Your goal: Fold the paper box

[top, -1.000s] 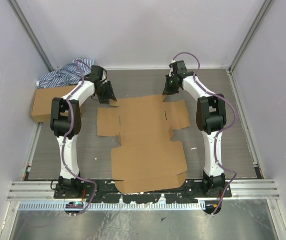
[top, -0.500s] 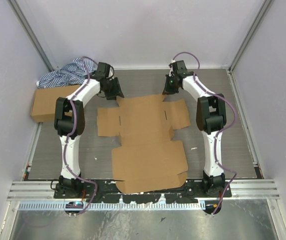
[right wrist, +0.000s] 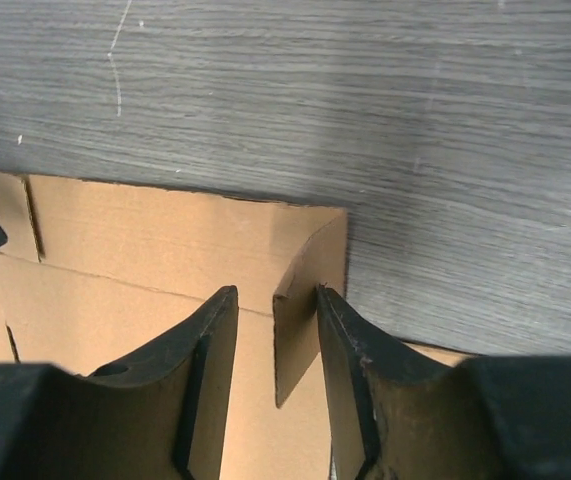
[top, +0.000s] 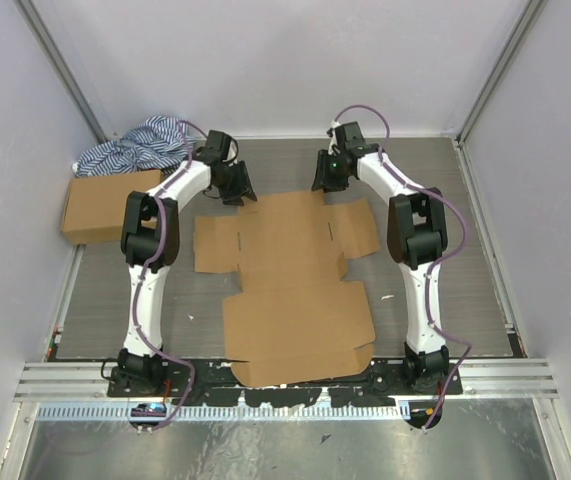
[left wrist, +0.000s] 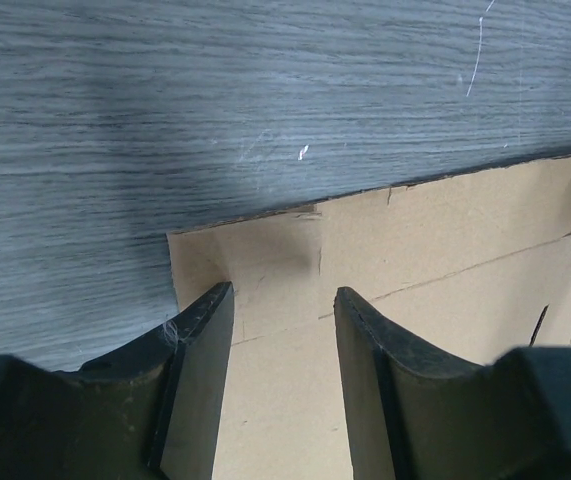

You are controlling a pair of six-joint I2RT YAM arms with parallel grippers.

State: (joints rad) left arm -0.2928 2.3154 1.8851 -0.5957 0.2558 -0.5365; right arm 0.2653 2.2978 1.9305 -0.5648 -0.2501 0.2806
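The paper box (top: 285, 280) lies as a flat brown die-cut sheet in the middle of the table. My left gripper (top: 237, 188) is open over the sheet's far left corner; in the left wrist view the gripper (left wrist: 283, 295) has cardboard (left wrist: 445, 250) under and between its fingers and grips nothing. My right gripper (top: 322, 180) is open at the far right corner of the far panel. In the right wrist view the gripper (right wrist: 275, 295) straddles a small raised flap (right wrist: 295, 330), which leans against the right finger (right wrist: 350, 380).
A smaller ready-made brown box (top: 105, 205) sits at the left wall, with a striped cloth (top: 135, 145) behind it. Walls close in the table on three sides. A metal rail (top: 285, 378) runs along the near edge by the arm bases.
My left gripper has moved right along the sheet's far edge to its far left corner. My right gripper has shifted slightly left. The sheet lies as before, but its small far left corner flap is now folded inward.
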